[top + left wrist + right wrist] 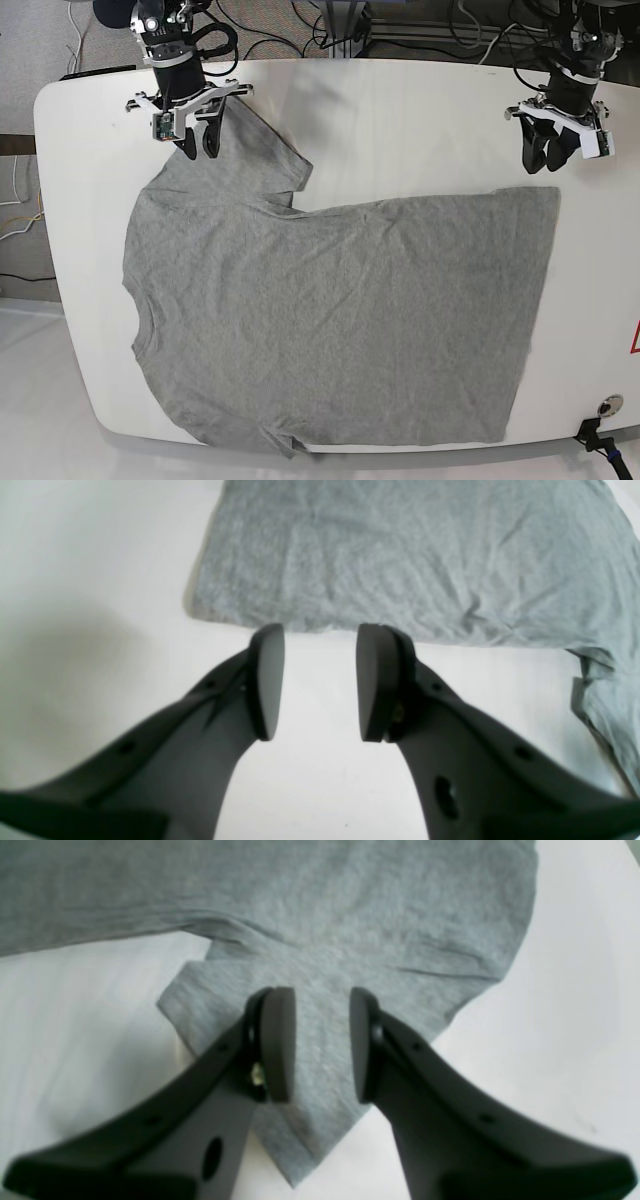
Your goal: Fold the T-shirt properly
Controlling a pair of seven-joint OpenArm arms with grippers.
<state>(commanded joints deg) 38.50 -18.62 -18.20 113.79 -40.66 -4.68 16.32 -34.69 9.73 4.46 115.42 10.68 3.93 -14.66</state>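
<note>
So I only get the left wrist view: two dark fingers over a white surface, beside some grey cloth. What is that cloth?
Observer: A plain heather-grey short-sleeved T-shirt, spread flat over most of the white table.
Operator: Where's the other arm?
Observer: The right gripper hangs over one sleeve, at the shirt's neck end.
Operator: Is it gripping that?
Observer: No. Its jaws stand apart, and cloth shows unpinched between them.

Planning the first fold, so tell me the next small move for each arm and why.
Probably lower both open tools to pinch cloth. The right tool hangs over the sleeve of the T-shirt, and the left tool sits just short of the hem corner over bare table, so it should also ease forward. Neither holds anything.
</note>
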